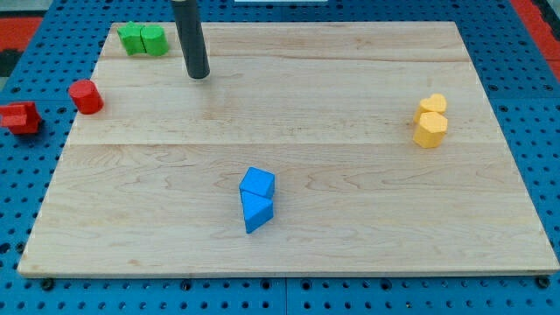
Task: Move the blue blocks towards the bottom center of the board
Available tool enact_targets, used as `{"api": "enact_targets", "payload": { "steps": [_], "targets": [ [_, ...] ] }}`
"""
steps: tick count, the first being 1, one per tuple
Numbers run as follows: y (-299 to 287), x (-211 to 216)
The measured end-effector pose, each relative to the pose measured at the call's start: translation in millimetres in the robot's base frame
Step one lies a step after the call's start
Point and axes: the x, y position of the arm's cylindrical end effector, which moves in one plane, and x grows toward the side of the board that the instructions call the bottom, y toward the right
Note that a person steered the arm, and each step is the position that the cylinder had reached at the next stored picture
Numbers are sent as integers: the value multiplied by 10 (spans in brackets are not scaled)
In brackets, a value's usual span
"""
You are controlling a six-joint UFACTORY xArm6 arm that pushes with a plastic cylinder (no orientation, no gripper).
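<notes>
Two blue blocks touch each other a little left of the board's middle, toward the view's bottom: a blue cube-like block (258, 183) and, just below it, a blue wedge-shaped block (255, 211). My tip (199, 75) rests on the board near the view's top left, far above and to the left of the blue blocks and just right of the green blocks.
Two green blocks (143, 39) sit together at the board's top left corner. A red cylinder (86, 96) stands at the left edge, and a red block (20, 117) lies off the wooden board (350, 254). Two yellow blocks (430, 121) touch at the right.
</notes>
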Motion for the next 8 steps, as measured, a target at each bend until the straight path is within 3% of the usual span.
{"api": "enact_targets", "payload": {
  "steps": [2,3,4,6,8],
  "targets": [
    [47,50],
    [444,474],
    [827,1169],
    [1200,1572],
    [981,1862]
  ]
}}
